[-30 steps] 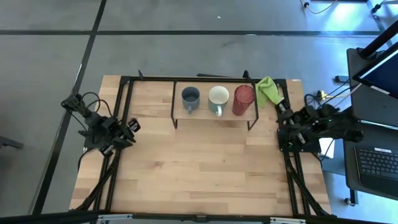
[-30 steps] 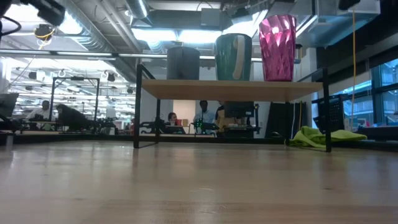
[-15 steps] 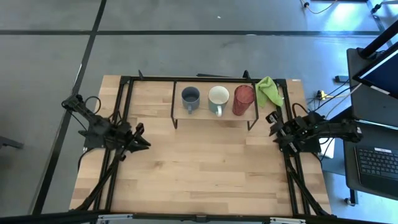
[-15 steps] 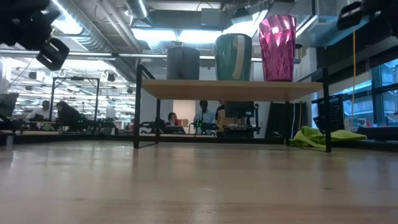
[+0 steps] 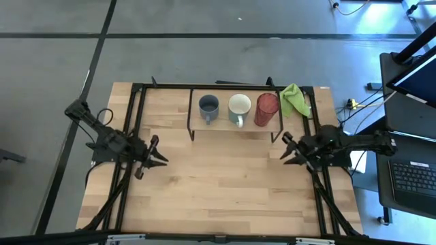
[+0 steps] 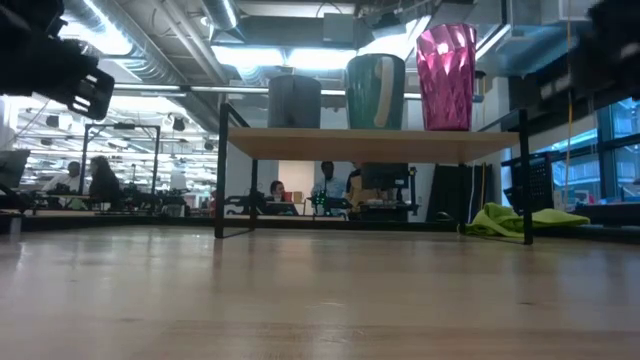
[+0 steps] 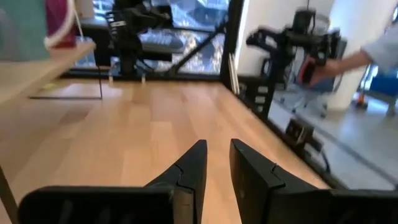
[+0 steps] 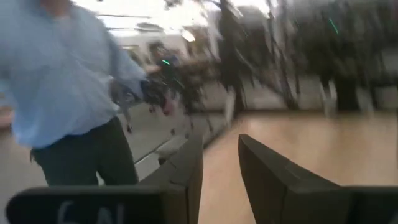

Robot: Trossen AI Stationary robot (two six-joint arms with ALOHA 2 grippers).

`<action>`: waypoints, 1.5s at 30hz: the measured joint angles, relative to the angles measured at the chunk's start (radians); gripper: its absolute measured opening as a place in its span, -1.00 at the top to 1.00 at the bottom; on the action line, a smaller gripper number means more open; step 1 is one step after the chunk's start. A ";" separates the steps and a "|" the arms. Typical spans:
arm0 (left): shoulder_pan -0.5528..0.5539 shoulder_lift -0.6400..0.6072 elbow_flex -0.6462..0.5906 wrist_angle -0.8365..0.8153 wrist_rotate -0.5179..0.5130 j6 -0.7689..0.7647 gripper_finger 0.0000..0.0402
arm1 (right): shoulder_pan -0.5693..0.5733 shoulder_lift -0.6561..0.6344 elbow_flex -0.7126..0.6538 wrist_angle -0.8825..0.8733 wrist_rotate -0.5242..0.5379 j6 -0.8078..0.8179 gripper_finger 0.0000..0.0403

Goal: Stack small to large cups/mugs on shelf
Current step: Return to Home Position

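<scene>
The shelf (image 5: 235,125) stands at the table's far side on thin dark legs. On its board stand, from left to right, the dark grey mug (image 5: 208,106), the teal mug (image 5: 239,107) and the red tumbler (image 5: 266,107), each upright on its base; the low view shows the grey mug (image 6: 294,101), the teal mug (image 6: 375,91) and the tumbler (image 6: 446,76) in a row. My left gripper (image 5: 159,154) hovers at the table's left, pointing level toward the middle, open with a narrow gap (image 7: 217,158). My right gripper (image 5: 284,147) hovers at the right, just nearer than the shelf's right end, also open (image 8: 221,158) and holding nothing.
A green cloth (image 5: 293,99) lies at the far right beside the shelf. Black frame rails (image 5: 129,129) run along both sides of the table. A person in a light blue shirt (image 8: 62,81) stands beyond the table. Bare wood (image 5: 225,184) spreads between my arms and the near edge.
Both arms have sunk and swung their grippers out to level. My left gripper has gone toward the table's right and near edges, my right gripper toward the left and near edges. The cups on the shelf have kept still.
</scene>
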 joint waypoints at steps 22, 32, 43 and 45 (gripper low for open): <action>0.000 0.056 0.000 -0.002 0.044 -0.024 0.68 | 0.001 0.017 0.000 -0.139 0.048 0.104 0.48; 0.000 0.056 0.000 -0.002 0.044 -0.024 0.68 | 0.001 0.017 0.000 -0.138 0.048 0.104 0.48; 0.000 0.056 0.000 -0.002 0.044 -0.024 0.68 | 0.001 0.017 0.000 -0.138 0.048 0.105 0.48; 0.000 0.055 0.000 -0.002 0.044 -0.024 0.68 | 0.001 0.017 0.000 -0.138 0.048 0.105 0.48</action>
